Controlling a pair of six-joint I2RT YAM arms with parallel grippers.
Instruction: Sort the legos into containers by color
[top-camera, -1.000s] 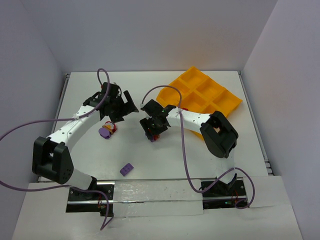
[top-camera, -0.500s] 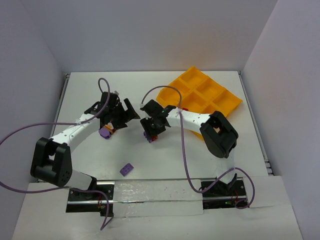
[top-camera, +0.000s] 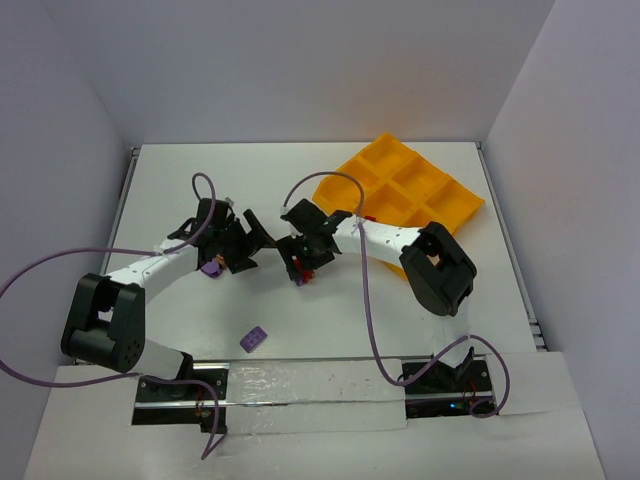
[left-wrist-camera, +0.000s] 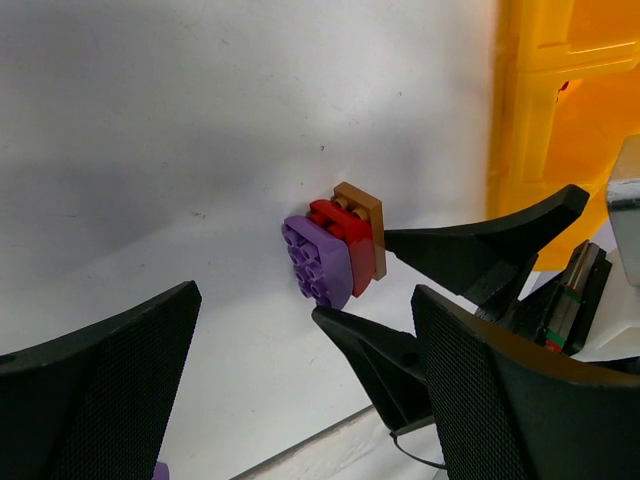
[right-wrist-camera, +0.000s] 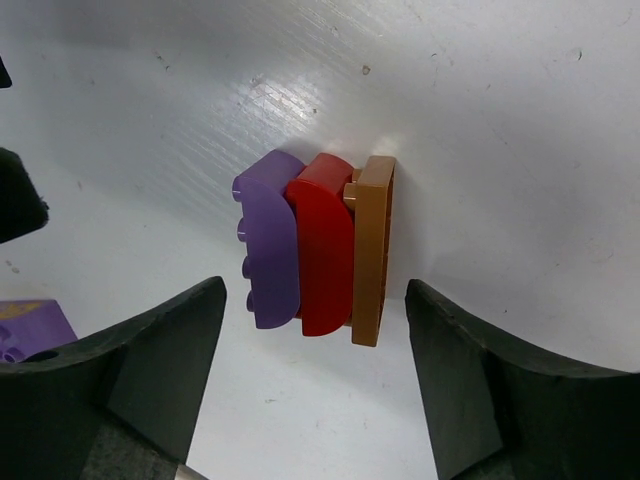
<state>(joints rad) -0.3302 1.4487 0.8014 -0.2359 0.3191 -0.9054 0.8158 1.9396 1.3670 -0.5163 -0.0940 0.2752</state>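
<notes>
A small stack of legos, purple, red and brown (right-wrist-camera: 315, 245), lies on its side on the white table. My right gripper (right-wrist-camera: 315, 372) is open, one finger on each side just short of the stack and not touching it. In the left wrist view the same stack (left-wrist-camera: 335, 245) lies ahead of my open left gripper (left-wrist-camera: 300, 400), with the right gripper's fingers (left-wrist-camera: 470, 245) beside it. From above, the left gripper (top-camera: 252, 244) faces the right gripper (top-camera: 301, 262) at mid-table. The orange-yellow tray of containers (top-camera: 442, 210) stands at the back right.
A loose purple brick (top-camera: 254, 339) lies near the front edge. Another purple piece (top-camera: 210, 267) sits under the left arm. Something small and red (top-camera: 368, 216) shows at the tray's near rim. Purple cables loop over both arms.
My left gripper has come down and slightly nearer. The right gripper has stayed over the stack.
</notes>
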